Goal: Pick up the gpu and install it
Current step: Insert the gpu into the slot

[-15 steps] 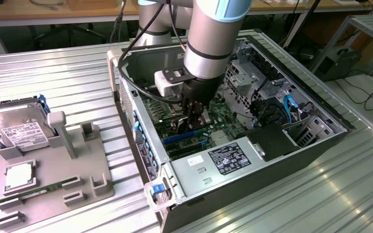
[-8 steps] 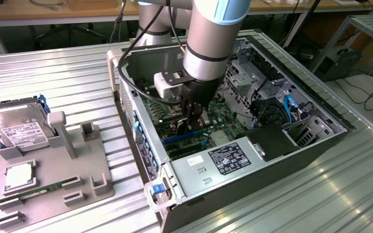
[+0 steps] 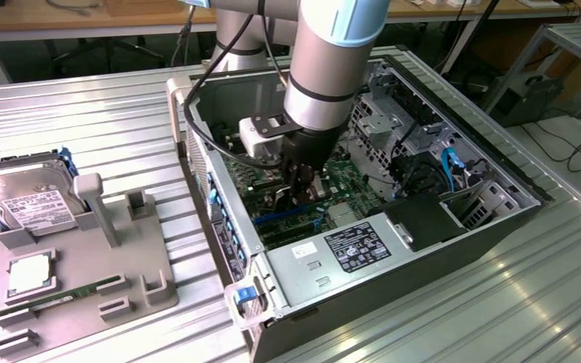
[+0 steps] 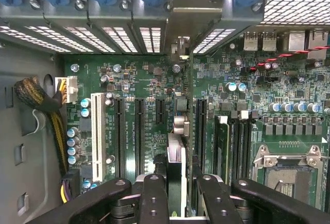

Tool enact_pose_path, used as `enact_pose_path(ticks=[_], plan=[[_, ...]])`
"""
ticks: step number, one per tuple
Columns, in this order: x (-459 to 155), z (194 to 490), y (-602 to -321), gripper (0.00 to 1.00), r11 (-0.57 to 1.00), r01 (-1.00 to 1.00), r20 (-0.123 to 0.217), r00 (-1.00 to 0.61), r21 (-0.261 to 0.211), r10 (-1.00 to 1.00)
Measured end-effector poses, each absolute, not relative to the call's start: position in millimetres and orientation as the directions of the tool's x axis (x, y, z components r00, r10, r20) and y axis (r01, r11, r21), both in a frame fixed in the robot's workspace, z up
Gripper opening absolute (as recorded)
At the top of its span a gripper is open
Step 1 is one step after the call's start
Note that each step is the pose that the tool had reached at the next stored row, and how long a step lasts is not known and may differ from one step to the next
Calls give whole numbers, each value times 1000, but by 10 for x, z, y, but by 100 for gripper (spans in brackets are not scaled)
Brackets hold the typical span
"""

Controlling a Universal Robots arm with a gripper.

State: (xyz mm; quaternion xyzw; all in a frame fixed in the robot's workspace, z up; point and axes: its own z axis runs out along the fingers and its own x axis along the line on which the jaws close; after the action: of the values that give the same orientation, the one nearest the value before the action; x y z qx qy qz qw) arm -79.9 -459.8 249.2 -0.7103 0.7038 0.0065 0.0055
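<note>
While the gripper [image 4: 175, 193] pinches the gpu [image 4: 176, 152] edge-on between its fingers, straight ahead of it above the motherboard [image 4: 134, 79], the card's bracket should line up with the rear slot opening [image 4: 181, 7]; lower squarely, I judge, without tilting.

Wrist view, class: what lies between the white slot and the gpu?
In the wrist view, three black slots, two long and one short, stand side by side on the green motherboard between the white slot and the edge-on gpu.
</note>
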Motion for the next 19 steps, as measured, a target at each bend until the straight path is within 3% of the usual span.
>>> enact_pose_path(ticks=[19], plan=[[-791,2479,-4587,27,-9,-1000,-19,9,1,-1000]])
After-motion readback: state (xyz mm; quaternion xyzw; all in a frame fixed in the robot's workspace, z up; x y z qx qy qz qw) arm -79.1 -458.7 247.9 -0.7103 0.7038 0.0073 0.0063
